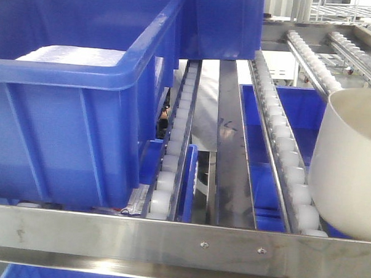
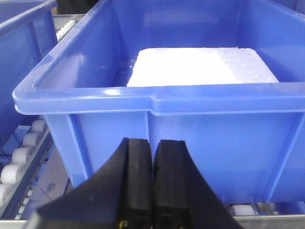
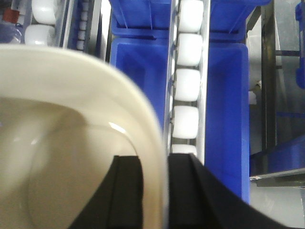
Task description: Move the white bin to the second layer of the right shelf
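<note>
Right now the right gripper (image 3: pixel 155 191) has its jaws pinched on the rim wall of the white bin (image 1: pixel 350 164), one finger inside and one outside, and the bin sits at the right edge of the front view, low on the roller lanes of the right shelf second layer (image 1: pixel 233 178), close behind the steel front lip (image 1: pixel 181 240). Whether its base fully rests on the rollers or hangs just above them I cannot tell. The left gripper (image 2: pixel 152 181) has its jaws pressed together with nothing between them, parked in front of the big blue crate (image 2: pixel 162 95) that holds a white foam block (image 2: pixel 200 67). Main risk, as I judge it: the grip is a thin one-sided pinch on a glossy tapered wall, so the bin could tilt or slip out if it is pushed up the lane. The rounded base could also straddle one roller rail (image 3: pixel 188 86) and rock sideways into the gap over the lower blue crate (image 3: pixel 138 62). Released too near the lip on a sloped tier, it may roll forward and bump the lip. The left arm looks well apart from the bin, so a clash seems unlikely.
</note>
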